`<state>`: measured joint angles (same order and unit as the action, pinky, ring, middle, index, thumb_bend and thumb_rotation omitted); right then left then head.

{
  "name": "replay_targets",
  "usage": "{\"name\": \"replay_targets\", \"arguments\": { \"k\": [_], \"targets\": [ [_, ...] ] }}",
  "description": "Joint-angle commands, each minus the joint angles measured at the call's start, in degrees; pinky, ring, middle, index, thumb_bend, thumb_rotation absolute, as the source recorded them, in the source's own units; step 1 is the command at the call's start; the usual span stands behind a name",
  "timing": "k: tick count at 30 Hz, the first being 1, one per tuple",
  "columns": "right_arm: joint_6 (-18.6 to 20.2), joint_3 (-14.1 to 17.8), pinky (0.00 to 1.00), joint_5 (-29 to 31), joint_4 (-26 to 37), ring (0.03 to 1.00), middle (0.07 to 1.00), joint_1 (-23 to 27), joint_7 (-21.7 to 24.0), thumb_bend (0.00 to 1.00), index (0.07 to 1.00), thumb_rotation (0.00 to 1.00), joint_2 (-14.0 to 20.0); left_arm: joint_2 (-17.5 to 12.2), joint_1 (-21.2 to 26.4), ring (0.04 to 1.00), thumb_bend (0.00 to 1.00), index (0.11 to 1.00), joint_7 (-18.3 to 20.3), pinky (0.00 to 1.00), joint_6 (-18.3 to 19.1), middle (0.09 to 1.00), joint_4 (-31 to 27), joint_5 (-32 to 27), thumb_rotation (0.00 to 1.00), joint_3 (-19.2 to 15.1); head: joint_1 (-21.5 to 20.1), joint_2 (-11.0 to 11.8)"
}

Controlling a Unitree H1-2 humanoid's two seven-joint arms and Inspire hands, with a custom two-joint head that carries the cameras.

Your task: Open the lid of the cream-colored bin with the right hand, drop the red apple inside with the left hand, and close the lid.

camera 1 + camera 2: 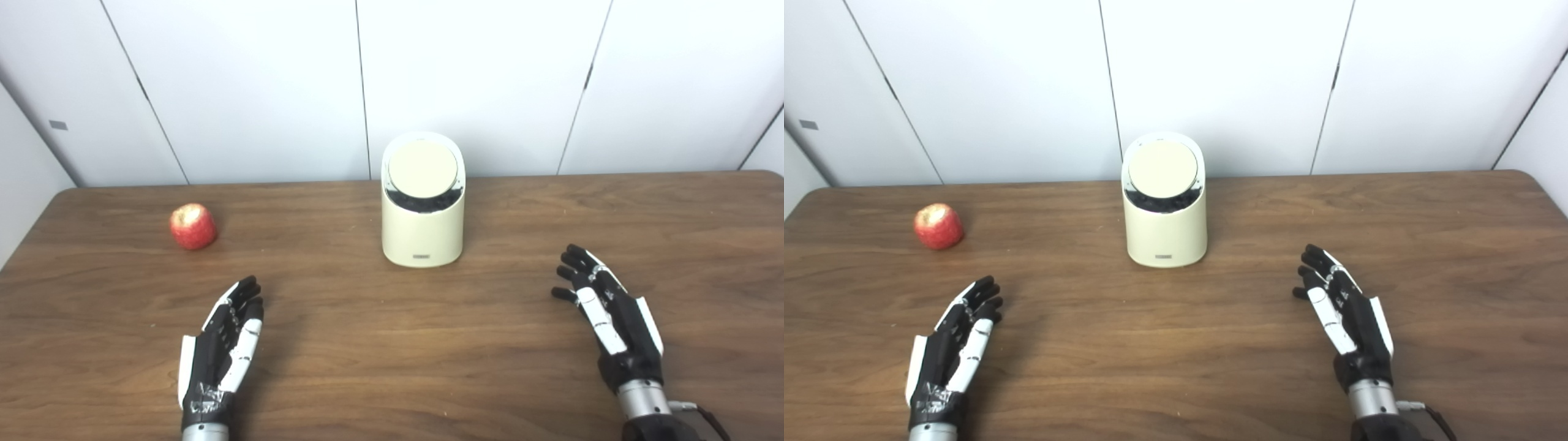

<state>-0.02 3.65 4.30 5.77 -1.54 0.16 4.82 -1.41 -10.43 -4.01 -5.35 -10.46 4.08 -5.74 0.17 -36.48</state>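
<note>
- Left eye view gives us the full layout: a cream-colored cylindrical plastic bin [422, 211] stands upright at the middle of the dark wooden table [392, 355], toward the far edge, its round slanted lid [422, 169] facing the robot and looking shut apart from a dark gap along the lower rim.
- The right hand [609, 318] hovers low over the table, near the front edge, fingers spread and holding nothing, palm turned inward.
- Here is the relation that matters: the bin lies ahead of that right hand and off to its left, well apart, with bare tabletop between them. The lid sits up at the bin's top, so I judge the reach has to go forward, inward and upward.
- The red round apple [193, 226] rests on the table far left, level with the bin and well apart from it.
- The left hand [223, 343] is empty too, fingers extended and loosely together, pointing forward; the apple lies ahead of it and slightly left, clearly the nearer hand for that fruit.
- Nothing is touched yet; the opening step looks like it is still to come.
</note>
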Motion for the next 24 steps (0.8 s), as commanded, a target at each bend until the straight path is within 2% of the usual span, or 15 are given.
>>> {"name": "replay_targets", "arguments": {
  "k": [1, 6, 10, 12, 18, 19, 22, 24],
  "targets": [
    [-0.8, -0.2, 0.72, -0.2, -1.5, 0.842, 0.855, 0.0, 0.5, 0.39, 0.828, 0.66, 0.0, 0.1, -0.7, 0.835, 0.49, 0.865, -0.4, 0.82, -2.4, 0.851, 1.8, 0.4, 0.65, 0.3, 0.1, 0.5],
    [-1.6, -0.3, 0.73, -0.4, -2.2, 0.849, 0.863, -0.3, 0.8, 0.36, 0.83, 0.67, 0.3, 0.2, -0.7, 0.833, 0.47, 0.864, -0.3, 0.81, -5.1, 0.85, 3.9, 0.1, 0.63, 0.6, -1.0, 3.3],
    [-3.8, -0.5, 0.72, -1.1, -4.0, 0.845, 0.861, -0.1, 1.1, 0.41, 0.835, 0.68, 1.0, 1.0, -0.6, 0.851, 0.47, 0.871, -0.6, 0.86, -5.8, 0.853, 5.4, 0.5, 0.64, 1.0, -2.0, 6.3],
    [-4.4, -0.6, 0.72, -1.6, -4.5, 0.84, 0.859, 0.0, 1.1, 0.42, 0.834, 0.69, 1.4, 1.2, -0.4, 0.859, 0.46, 0.875, -0.7, 0.87, -6.3, 0.857, 6.2, 0.4, 0.63, 1.1, -2.1, 7.1],
    [-5.1, 0.1, 0.77, 0.1, -6.7, 0.867, 0.881, 2.7, 1.8, 0.48, 0.863, 0.58, 1.8, 1.6, 0.2, 0.88, 0.4, 0.876, -1.6, 0.88, -9.1, 0.866, 9.4, 2.7, 0.64, 1.9, -2.8, 10.8],
    [-5.3, 0.2, 0.77, 0.2, -7.3, 0.874, 0.89, 3.3, 2.1, 0.53, 0.866, 0.57, 2.1, 1.8, 0.3, 0.885, 0.38, 0.879, -1.8, 0.88, -9.2, 0.87, 9.7, 3.0, 0.64, 2.0, -2.8, 11.4],
    [-4.3, 0.0, 0.76, -0.8, -7.8, 0.88, 0.907, 5.3, 2.2, 0.58, 0.867, 0.56, 2.8, 2.5, 0.4, 0.878, 0.36, 0.877, -2.5, 0.87, -9.1, 0.87, 10.1, 4.1, 0.64, 2.3, -2.7, 12.2],
    [-2.3, -0.2, 0.75, -1.8, -7.3, 0.872, 0.904, 6.7, 1.9, 0.61, 0.873, 0.56, 3.4, 2.8, 0.3, 0.872, 0.35, 0.873, -3.0, 0.86, -9.0, 0.868, 10.2, 4.6, 0.63, 2.4, -2.7, 12.5]
  ]
}}
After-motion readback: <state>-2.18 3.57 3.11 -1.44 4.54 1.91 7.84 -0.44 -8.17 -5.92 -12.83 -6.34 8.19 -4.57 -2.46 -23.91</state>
